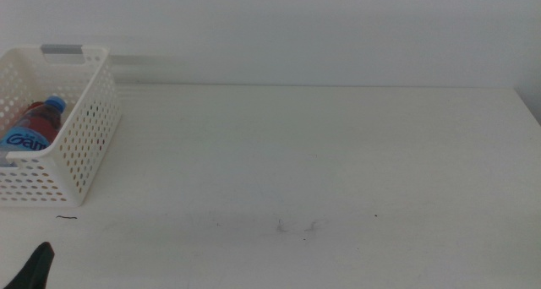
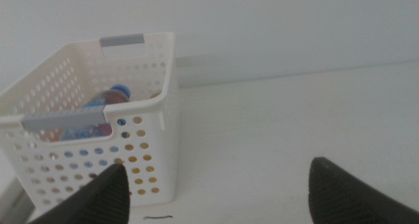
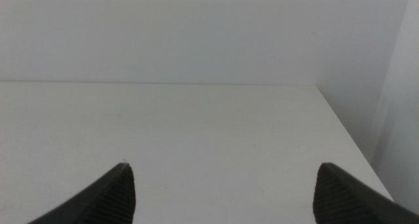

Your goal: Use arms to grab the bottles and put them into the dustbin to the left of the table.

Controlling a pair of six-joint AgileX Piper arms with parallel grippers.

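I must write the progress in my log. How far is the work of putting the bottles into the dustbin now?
It looks nearly or fully done. The dustbin already holds the blue-capped water bottle with something red beside it, and yellow shows through its holes in the left wrist view. No bottle stands on the table. Nothing is in hand: the left gripper near the dustbin and the right gripper are both open and empty. Three bottles inside cannot be confirmed.

The dustbin [image 1: 80, 145] is cut by the frame edge — its wall hides most of the water bottle [image 1: 34, 128].

A plain pale wall [image 1: 321, 27], seemingly bare, stands behind.
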